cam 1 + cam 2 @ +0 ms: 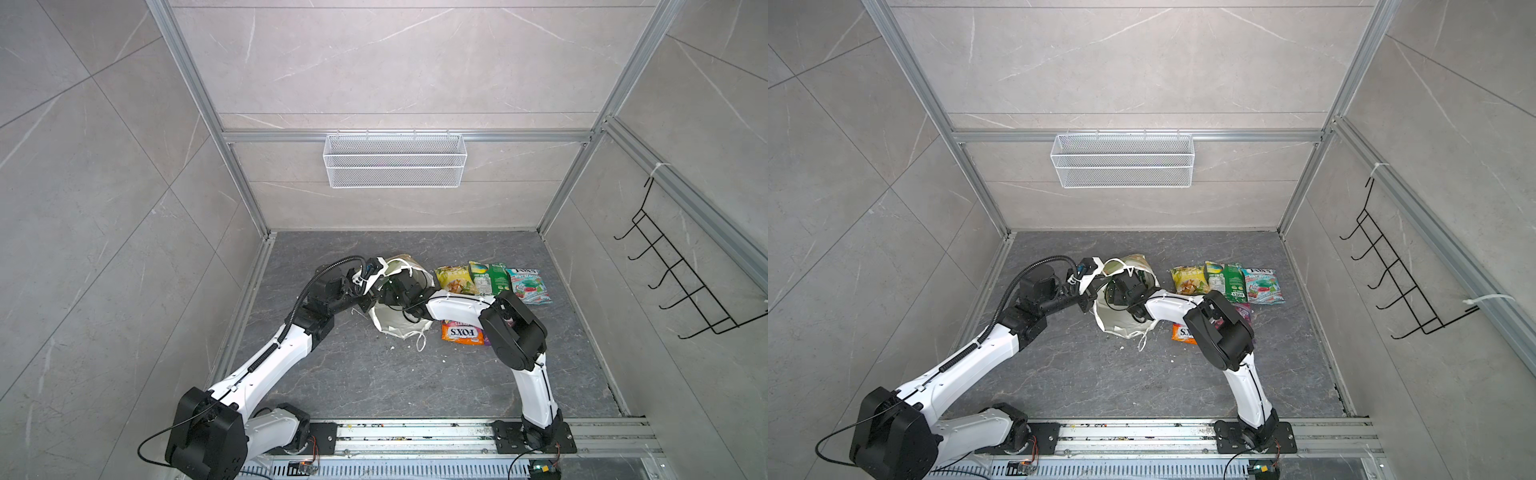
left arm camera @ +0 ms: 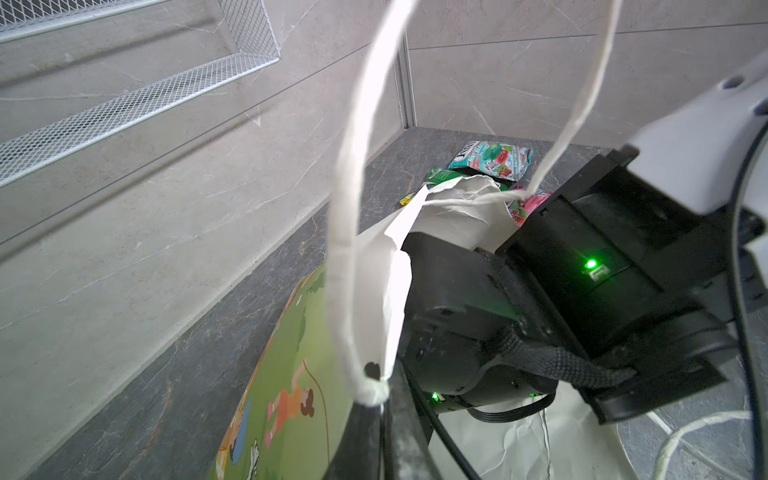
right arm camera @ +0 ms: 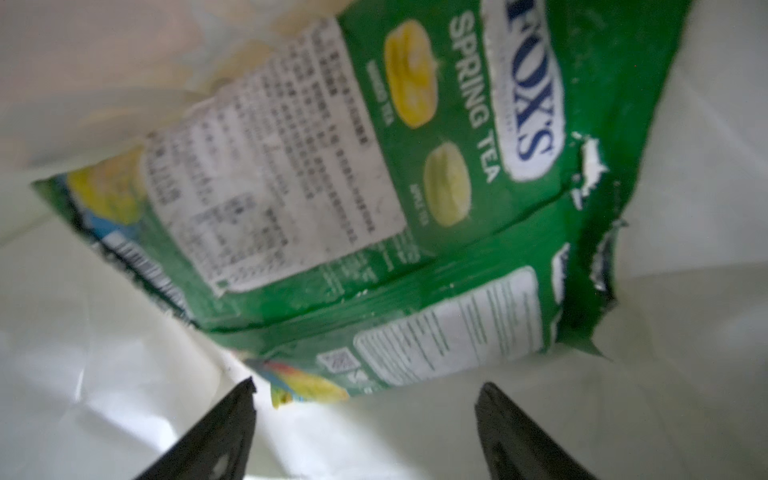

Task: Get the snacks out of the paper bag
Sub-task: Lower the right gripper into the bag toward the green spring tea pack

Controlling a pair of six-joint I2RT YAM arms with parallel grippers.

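Paper bag on dark table, mouth up, crumpled. Left gripper clenched on bag rim at cord handle knot. Right gripper down inside bag, jaws wide apart, gripping nothing. Green Spring Tea packet just ahead of tips (torn along one edge). Outside, right of bag, in a row: yellow chip bag, green bag, teal mint bag. Orange FOX'S bag nearer robot, partly under right arm.
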